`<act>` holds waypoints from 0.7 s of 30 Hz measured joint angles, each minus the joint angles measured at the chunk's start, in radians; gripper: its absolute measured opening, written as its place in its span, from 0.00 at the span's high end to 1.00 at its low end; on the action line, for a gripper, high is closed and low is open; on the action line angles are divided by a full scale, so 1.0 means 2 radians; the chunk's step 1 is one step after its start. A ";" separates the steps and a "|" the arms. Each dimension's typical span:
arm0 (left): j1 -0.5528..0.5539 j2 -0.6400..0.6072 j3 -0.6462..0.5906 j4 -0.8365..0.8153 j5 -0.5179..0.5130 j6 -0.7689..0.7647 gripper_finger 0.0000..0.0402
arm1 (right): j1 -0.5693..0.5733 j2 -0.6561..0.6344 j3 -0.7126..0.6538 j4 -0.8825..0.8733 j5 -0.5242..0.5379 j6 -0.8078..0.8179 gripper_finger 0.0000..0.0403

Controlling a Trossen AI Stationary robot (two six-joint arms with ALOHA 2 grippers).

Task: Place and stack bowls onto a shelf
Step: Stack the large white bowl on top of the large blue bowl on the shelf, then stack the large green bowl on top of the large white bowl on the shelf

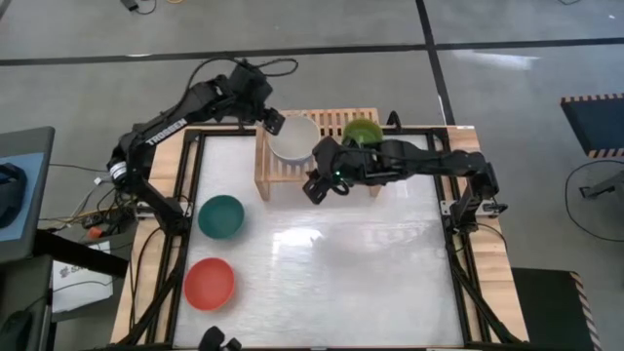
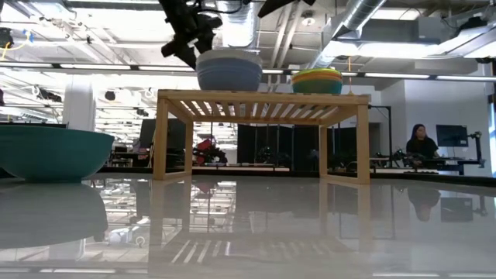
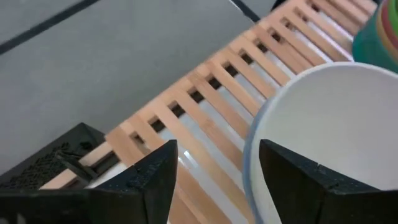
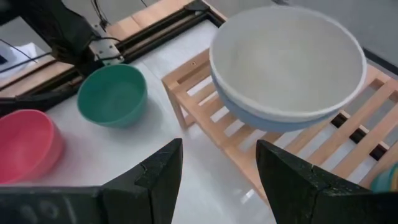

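Currently the shelf stands at the far middle of the worktop, its long axis running left to right and its slats running front to back. On its left part sits a cream-white bowl nested upright in a slate blue bowl, mouths facing up. On its right part is a second upright stack: a lime green bowl on top in the high view, with yellow and cyan bands beneath it in the low view.

The left end effector hovers just beside the far left rim of the cream-white bowl, fingers spread apart with nothing between them; its wrist view shows the bowl's rim and the slats past both fingers. The right end effector hangs at the shelf's front edge, higher than the white stack, also released and empty. Its arm reaches across the shelf's right part, partly covering the green stack from above.

A dark teal bowl rests upright on the worktop to the left of the shelf, well apart from it, and a red-orange bowl lies nearer the front left corner. Across the room a person sits at a desk.
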State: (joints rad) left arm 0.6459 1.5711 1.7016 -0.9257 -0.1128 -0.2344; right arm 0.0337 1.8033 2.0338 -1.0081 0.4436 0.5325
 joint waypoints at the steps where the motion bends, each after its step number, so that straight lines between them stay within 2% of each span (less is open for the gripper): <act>1: -0.003 0.005 0.000 -0.001 -0.005 0.003 0.48 | 0.001 0.000 0.000 0.000 0.000 0.004 0.43; 5: -0.003 0.019 0.000 -0.006 -0.013 0.007 0.48 | 0.010 0.000 0.000 -0.006 0.003 0.011 0.43; 8: -0.003 0.007 0.000 -0.009 -0.017 0.007 0.48 | 0.021 -0.001 0.000 -0.016 0.017 0.022 0.43; 17: -0.007 -0.100 0.000 -0.112 -0.042 0.033 0.48 | 0.040 -0.001 0.000 -0.020 0.026 0.033 0.43; 19: -0.012 -0.124 -0.017 -0.146 -0.035 0.036 0.48 | 0.039 -0.001 0.000 -0.015 0.026 0.032 0.43; 21: -0.019 -0.153 -0.062 -0.172 -0.027 0.033 0.48 | 0.038 -0.001 0.000 -0.013 0.026 0.031 0.43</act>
State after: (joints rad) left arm 0.6070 1.2644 1.5781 -1.2697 -0.1677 -0.1690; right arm 0.1089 1.8023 2.0338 -1.0332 0.4950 0.5945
